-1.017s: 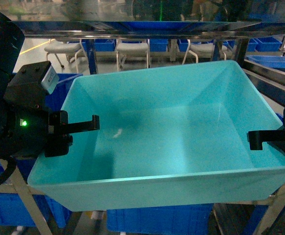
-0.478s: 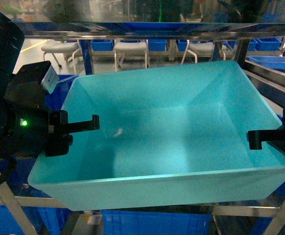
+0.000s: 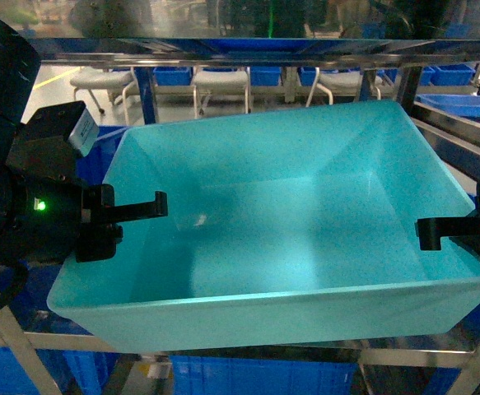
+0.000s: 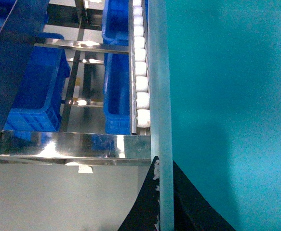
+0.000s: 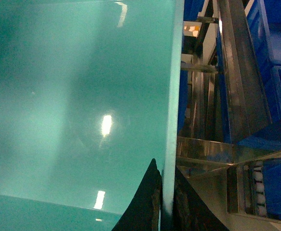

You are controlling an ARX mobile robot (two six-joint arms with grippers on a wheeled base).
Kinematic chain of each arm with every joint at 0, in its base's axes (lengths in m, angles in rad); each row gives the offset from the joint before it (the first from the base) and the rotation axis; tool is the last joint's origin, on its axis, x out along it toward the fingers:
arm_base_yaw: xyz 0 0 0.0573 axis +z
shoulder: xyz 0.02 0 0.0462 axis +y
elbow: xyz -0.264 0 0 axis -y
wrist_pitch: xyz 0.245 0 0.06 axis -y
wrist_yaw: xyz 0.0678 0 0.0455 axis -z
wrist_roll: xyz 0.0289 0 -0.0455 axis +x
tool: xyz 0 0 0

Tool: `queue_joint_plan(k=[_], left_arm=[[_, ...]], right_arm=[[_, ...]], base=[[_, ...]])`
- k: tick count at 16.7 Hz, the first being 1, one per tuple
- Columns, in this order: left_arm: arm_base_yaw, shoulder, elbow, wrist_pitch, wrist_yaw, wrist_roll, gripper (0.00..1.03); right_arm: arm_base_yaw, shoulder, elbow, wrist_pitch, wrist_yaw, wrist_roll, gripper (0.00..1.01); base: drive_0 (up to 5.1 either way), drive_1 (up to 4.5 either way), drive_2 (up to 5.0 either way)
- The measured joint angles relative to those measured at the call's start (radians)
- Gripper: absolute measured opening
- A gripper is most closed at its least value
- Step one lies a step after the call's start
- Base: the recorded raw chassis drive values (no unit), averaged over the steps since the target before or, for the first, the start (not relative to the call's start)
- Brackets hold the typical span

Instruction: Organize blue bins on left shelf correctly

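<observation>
Between both grippers at centre, turquoise bin (image 3: 289, 239) w/ nothing inside, smooth sloping walls, left gripper (image 4: 161, 192) clamped on left rim, right gripper (image 5: 165, 192) clamped on right rim, bin on shelf (image 3: 223, 56) rails, darker blue bins (image 3: 256, 374) below.

head view: you look forward and slanting down into the turquoise bin (image 3: 289, 239), close, bin fills most of frame; left shelf (image 3: 223, 58) rails cross above and below it.
left wrist view: you look along the bin's left rim (image 4: 159, 106), very near; left hand (image 4: 160, 202) straddles the rim at bottom edge; white roller track (image 4: 141, 72) just beside it.
right wrist view: you look along the bin's right rim (image 5: 171, 96), very near; right hand (image 5: 164, 202) straddles it at bottom.
shared: all three show the bin; each wrist view repeats one side wall seen from the head.
</observation>
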Motion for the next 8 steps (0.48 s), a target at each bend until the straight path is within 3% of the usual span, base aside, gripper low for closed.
queue_joint_plan(k=[2,4,8], left_arm=[[0.0,0.0,0.0,-0.001,0.0,0.0,0.02],[-0.002,0.113,0.003,0.021,0.002,0.024,0.02],[-0.005,0.256,0.109,0.046,-0.001,0.071,0.02]], right_arm=[[0.0,0.0,0.0,-0.002,0.0,0.0,0.02],[-0.013,0.137,0.005,-0.026,-0.032,0.002,0.02],[-0.04,0.288,0.107,-0.048,-0.018,-0.028,0.02]], base=[[0.0,0.0,0.0],[0.0,0.0,0.0],[0.0,0.0,0.0]])
